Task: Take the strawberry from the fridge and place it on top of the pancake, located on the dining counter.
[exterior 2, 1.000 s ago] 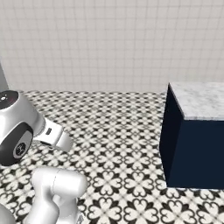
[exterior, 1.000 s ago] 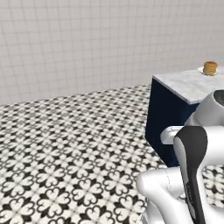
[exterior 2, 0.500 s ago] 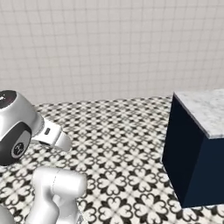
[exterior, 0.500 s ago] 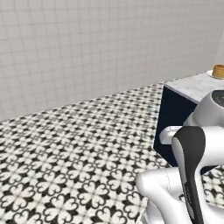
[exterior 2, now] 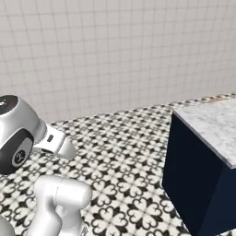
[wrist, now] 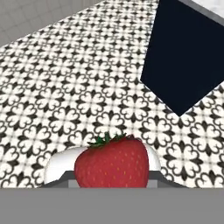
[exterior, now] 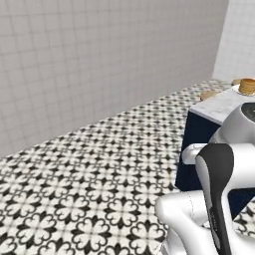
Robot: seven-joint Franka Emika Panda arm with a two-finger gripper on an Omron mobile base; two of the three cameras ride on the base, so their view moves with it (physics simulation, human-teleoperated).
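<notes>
In the hand view the strawberry (wrist: 112, 162) sits right at the bottom, close to the camera, bright red with its small green leaves on top, where the gripper's tips would rise; the tips themselves are hidden behind the berry, so the gripper appears to be clamped on it, though the contact itself cannot be made out. Beyond the berry lies the black-and-white patterned floor (wrist: 65, 83), and the navy base of the dining counter (wrist: 186, 57) stands in the upper right with a sliver of pale top at the very corner. In the left base view the dining counter (exterior: 219, 107) shows its white-grey marbled slab at the right edge, above its dark blue side, and the pancake (exterior: 246, 86) sits on that slab far off near the frame's edge as a small golden-brown stack (the plate beneath it is too small to make out clearly). A second flat tan shape shows just beyond the slab's edge, to the left of the stack. The white arm (exterior: 219, 199) fills the lower right there. In the right base view the counter (exterior 2: 207, 133) stands at the right, well apart from the arm's grey-and-white joint (exterior 2: 23, 133) at the left, with the tiled wall (exterior 2: 115, 50) behind.
</notes>
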